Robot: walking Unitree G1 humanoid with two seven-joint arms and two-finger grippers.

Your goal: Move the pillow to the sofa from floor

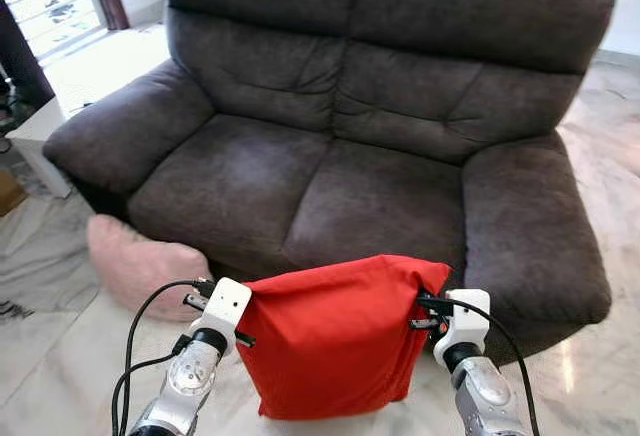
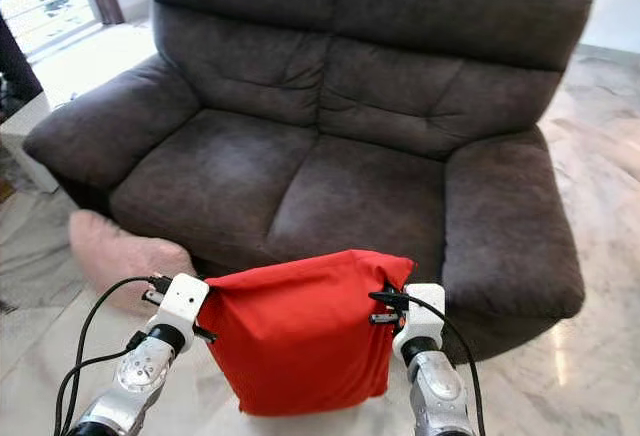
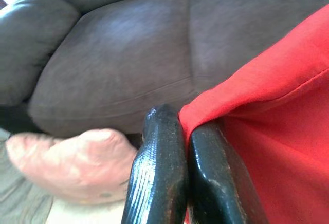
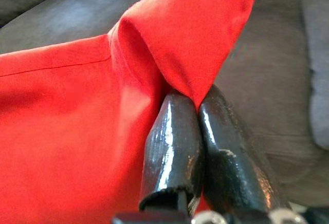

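Pillow (image 1: 335, 341), red, hangs in the air before the sofa (image 1: 330, 146), held at its two upper corners, in the eye views. The left hand (image 1: 243, 306) grips the left corner, the right hand (image 1: 425, 313) the right corner. A pink cushion (image 1: 135, 261) lies on the floor (image 1: 600, 356) just beside the sofa's left front.

Left wrist view: two black fingers (image 3: 159, 172) are pressed together with a fold of red cloth pinched between them; the sofa seat and pink cushion lie beyond.

Right wrist view: both fingers (image 4: 172, 152) are closed tight on the pillow's corner, which rises above them, with the sofa seat behind.
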